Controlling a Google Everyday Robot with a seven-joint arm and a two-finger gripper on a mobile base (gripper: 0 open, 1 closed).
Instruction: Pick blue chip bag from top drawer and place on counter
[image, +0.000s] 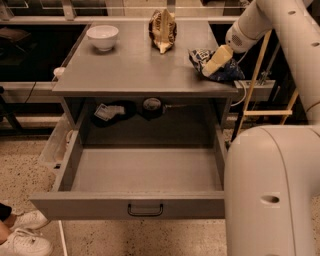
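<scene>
Camera view: the only view, looking down on the grey cabinet from the near side.
Gripper: the gripper (215, 61) is low over the right near corner of the counter (135, 65), touching the blue chip bag (226, 73).
Gripper state: I cannot tell whether it grips the bag or has let go.
Blue chip bag: lying crumpled on the counter, close to the right edge and out of the top drawer (100, 206).
Top drawer: pulled out towards the near side, with no bag inside.
Task progress: judged nearly finished, since the bag is on the counter.
Risk, sliding: the bag sits near the right edge, so a sideways drag as the gripper leaves could push it off.
Risk, clinging: light foil may lift with the gripper if it clings, then drop badly.
Risk, neighbours: a wide swing left could topple the brown-and-cream bag (162, 30), upright at the far middle.
White bowl: the white bowl (102, 36) is at the far left, well apart.
Under the counter: a few dark items (112, 111) lie behind the drawer, too dim to name.
In the way: nothing sits between gripper and bag; the robot body (270, 195) fills the near right.
</scene>
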